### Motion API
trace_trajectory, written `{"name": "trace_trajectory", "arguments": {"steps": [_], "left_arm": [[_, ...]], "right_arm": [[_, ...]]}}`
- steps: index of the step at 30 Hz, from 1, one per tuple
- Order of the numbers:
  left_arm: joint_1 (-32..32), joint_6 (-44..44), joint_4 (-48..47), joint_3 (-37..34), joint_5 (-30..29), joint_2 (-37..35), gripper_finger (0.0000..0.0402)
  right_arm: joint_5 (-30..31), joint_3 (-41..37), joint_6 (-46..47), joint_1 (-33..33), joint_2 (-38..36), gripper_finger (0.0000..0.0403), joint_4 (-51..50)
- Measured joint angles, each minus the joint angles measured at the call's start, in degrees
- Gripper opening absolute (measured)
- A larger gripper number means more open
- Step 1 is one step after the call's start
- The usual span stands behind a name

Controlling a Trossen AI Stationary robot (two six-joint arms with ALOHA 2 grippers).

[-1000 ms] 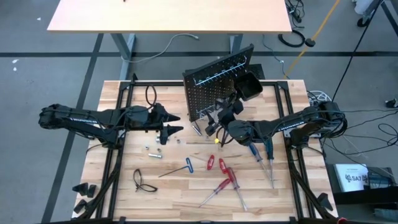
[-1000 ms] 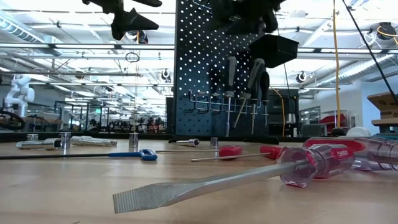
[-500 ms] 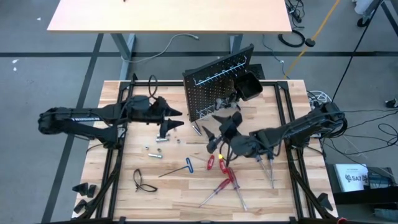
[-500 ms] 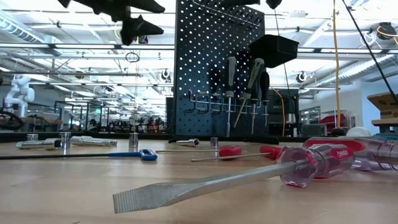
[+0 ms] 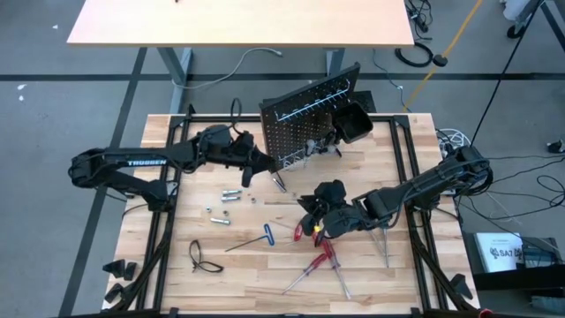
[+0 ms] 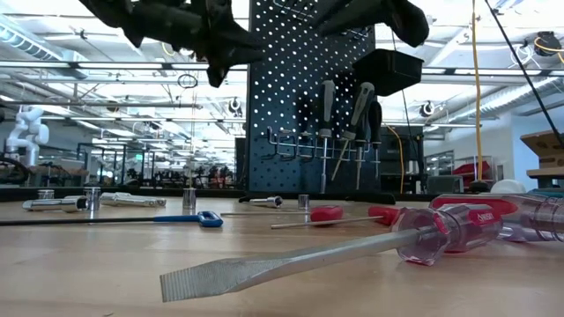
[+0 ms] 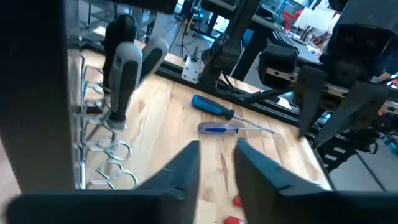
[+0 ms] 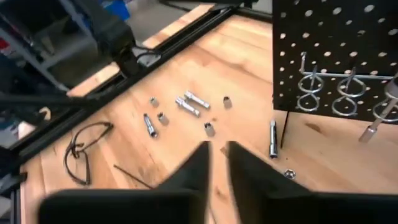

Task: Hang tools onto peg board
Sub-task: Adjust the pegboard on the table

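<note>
The black peg board (image 5: 309, 119) stands upright at the table's far middle. Two grey-and-black-handled screwdrivers (image 7: 124, 68) hang in its silver hook rail (image 6: 322, 145). A blue T-handle key (image 5: 269, 232), red screwdrivers (image 5: 322, 256), blue-handled screwdrivers (image 7: 214, 106) and small silver bits (image 8: 186, 106) lie on the tabletop. My left gripper (image 5: 254, 165) hovers in the air by the board's left lower corner, its fingers (image 7: 186, 168) almost together around nothing. My right gripper (image 5: 309, 205) hovers above the red screwdrivers in front of the board, shut and holding nothing.
A black bin (image 5: 355, 125) hangs on the board's right side. Safety glasses (image 5: 203, 258) lie near the left front. A large flat screwdriver with a clear red handle (image 6: 352, 246) lies close to the near edge. Black frame rails (image 5: 163, 221) run along both table sides.
My left gripper has moved right toward the peg board's left corner, sinking a little, and its fingers have shut. My right gripper has drawn back from the board toward the near edge, rolled about its axis, and shut. No tool has moved.
</note>
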Motion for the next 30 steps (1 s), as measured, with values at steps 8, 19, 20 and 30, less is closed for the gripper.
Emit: {"name": "trace_trajectory", "arguments": {"steps": [8, 19, 20, 30], "left_arm": [[0.4, 5.2, -0.5, 0.0, -5.7, 0.2, 0.0008], [5.8, 6.6, -0.6, 0.0, -6.0, 0.2, 0.0001], [6.4, 6.6, -0.6, 0.0, -6.0, 0.2, 0.0001], [12.1, 6.6, -0.6, 0.0, -6.8, 0.2, 0.0000]], "right_arm": [[-1.2, 0.0, -0.9, 0.0, 0.0, 0.0004, -0.3], [-2.5, -0.1, -2.3, -1.0, 0.0, 0.0001, -0.3], [-3.3, -0.1, -2.6, -1.2, 0.0, 0.0001, -0.3], [-9.0, -0.1, -2.8, -1.7, 0.0, 0.0000, -0.5]]}}
